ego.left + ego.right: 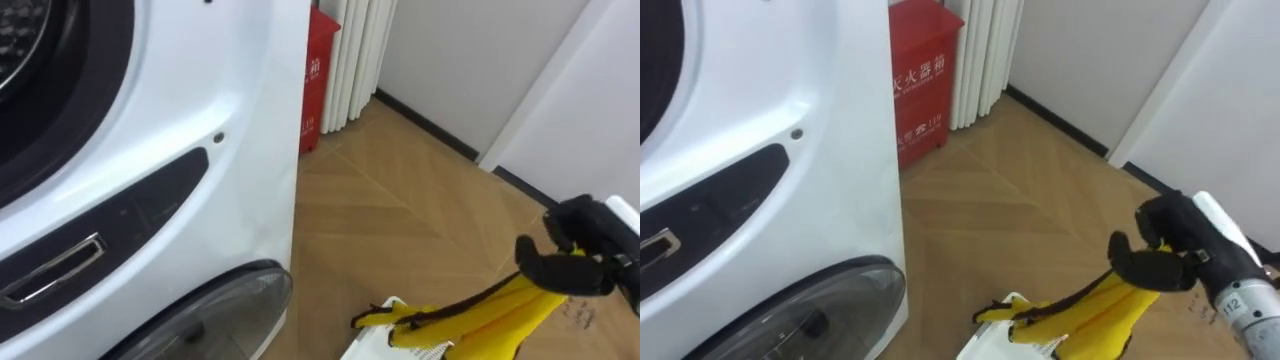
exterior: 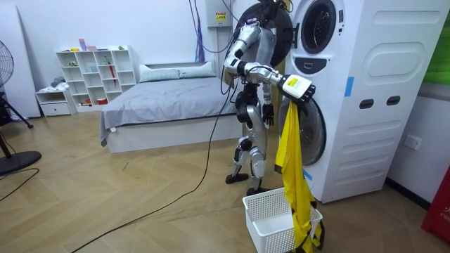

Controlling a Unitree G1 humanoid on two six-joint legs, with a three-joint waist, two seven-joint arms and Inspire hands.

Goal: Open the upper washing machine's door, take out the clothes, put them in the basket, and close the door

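I see the right hand (image 1: 1162, 252) clenched on the yellow garment (image 2: 290, 151). It hangs from that hand down over the white laundry basket (image 2: 267, 211) on the floor, just beside the washing machine (image 2: 365, 91). Left hand (image 2: 268, 114) sits low at the robot's side; I can't tell its state.

Right hand (image 1: 1160, 255) grips yellow garment (image 1: 1105, 305) near washing machine (image 1: 790, 90).

A red box (image 1: 925, 80) stands on the herringbone wood floor (image 1: 1040, 190).
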